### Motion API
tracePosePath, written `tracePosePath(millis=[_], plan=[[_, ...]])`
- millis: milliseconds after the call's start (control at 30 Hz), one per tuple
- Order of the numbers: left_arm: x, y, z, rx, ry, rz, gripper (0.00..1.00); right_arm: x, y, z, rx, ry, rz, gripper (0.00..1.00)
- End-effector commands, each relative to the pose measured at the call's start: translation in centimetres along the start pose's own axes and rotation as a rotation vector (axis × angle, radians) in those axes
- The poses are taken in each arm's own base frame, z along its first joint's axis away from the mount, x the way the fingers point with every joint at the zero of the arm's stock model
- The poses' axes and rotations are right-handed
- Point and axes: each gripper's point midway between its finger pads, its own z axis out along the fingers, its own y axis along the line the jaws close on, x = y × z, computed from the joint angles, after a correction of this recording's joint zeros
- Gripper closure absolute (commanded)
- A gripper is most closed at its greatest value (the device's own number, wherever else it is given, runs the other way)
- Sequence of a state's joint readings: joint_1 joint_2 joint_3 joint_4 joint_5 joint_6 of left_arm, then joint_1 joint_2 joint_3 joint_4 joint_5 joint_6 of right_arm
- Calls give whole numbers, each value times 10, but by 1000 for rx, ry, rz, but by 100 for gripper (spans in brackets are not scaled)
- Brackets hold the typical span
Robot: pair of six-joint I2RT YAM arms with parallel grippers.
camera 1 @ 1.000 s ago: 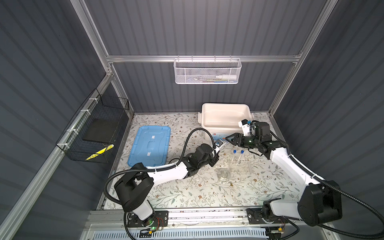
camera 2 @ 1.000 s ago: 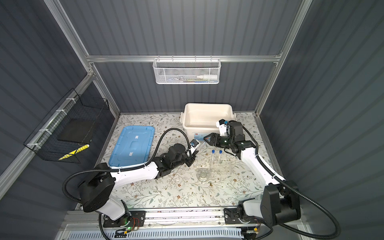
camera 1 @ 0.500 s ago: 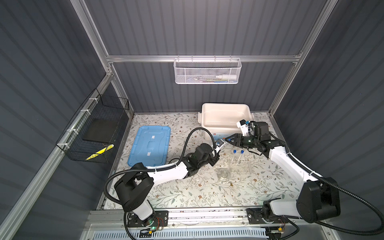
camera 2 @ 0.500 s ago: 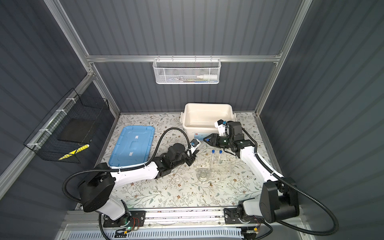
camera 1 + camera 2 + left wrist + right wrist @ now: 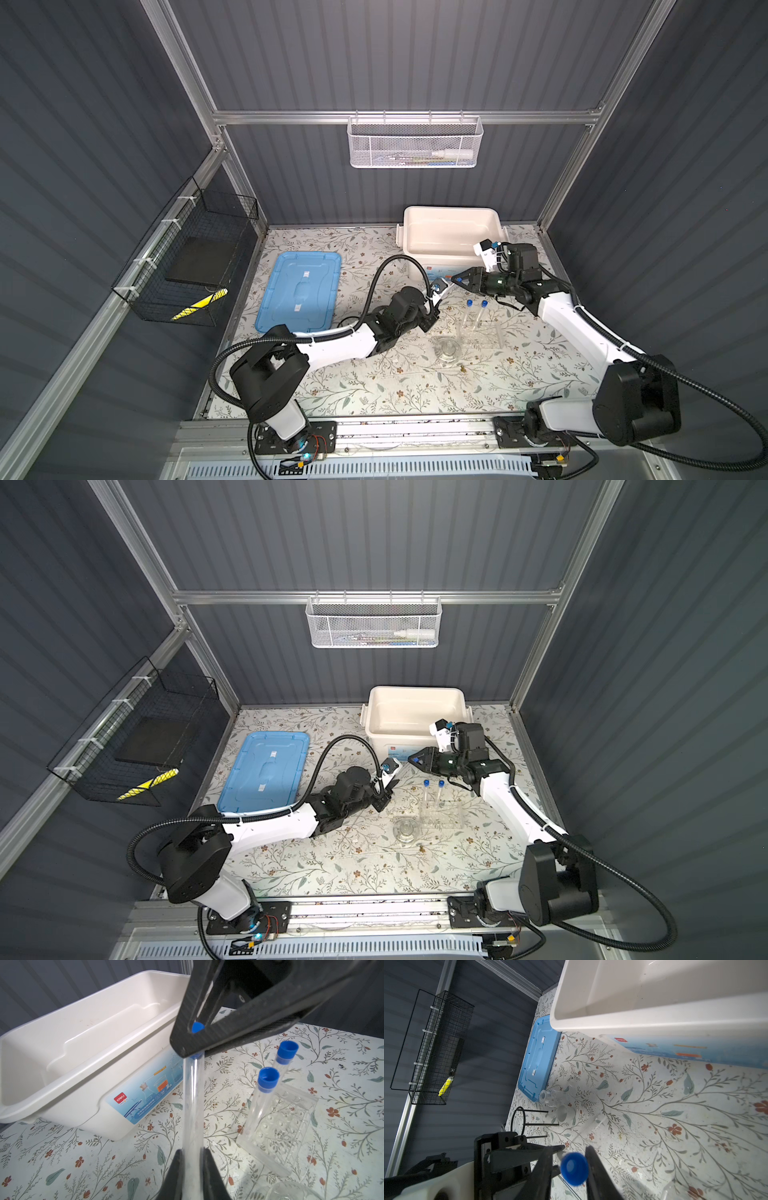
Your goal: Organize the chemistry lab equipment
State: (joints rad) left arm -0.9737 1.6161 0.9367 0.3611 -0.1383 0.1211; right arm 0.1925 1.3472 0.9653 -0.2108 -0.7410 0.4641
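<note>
L gripper clamps third tube low down, R gripper closed on its blue cap, mid-frame over counter. Done: two tubes upright in rack, right of centre. To do: flask, tripod, dish, rod loose.

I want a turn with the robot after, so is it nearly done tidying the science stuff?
Not yet. Done: two test tubes stand in the clear rack. In hand: the third tube, gripped low by the left gripper with the right gripper pinching its blue cap. Left: the flask, white dish, wire tripod and thin rod sit loose on the table, and a glass container sits beside the rack.
</note>
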Motion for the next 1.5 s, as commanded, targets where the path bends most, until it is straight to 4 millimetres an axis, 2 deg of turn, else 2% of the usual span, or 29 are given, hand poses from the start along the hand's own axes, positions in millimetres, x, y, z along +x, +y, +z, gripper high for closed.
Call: tracePosePath(millis=[0, 433, 600, 667, 933, 1267, 1467], plan=[[-8, -5, 6, 23, -24, 7, 83, 0, 7, -2, -32, 6, -13, 72], [-5, -8, 9, 35, -14, 1, 81, 0, 5, -2, -28, -16, -10, 80], [-5, -3, 8, 13, -15, -13, 63, -4, 2, -5, 0, -49, -19, 81], [-6, -1, 6, 0, -28, -20, 49, -6, 1, -6, 12, -72, -20, 82], [-3, 5, 2, -34, -21, -33, 29, -20, -20, -12, 146, -158, -42, 81], [6, 5, 0, -39, 1, -45, 27, -39, -52, -33, 397, -216, -129, 81], [9, 6, 0, -43, 10, -44, 26, -36, -76, -49, 546, -241, -142, 80]])
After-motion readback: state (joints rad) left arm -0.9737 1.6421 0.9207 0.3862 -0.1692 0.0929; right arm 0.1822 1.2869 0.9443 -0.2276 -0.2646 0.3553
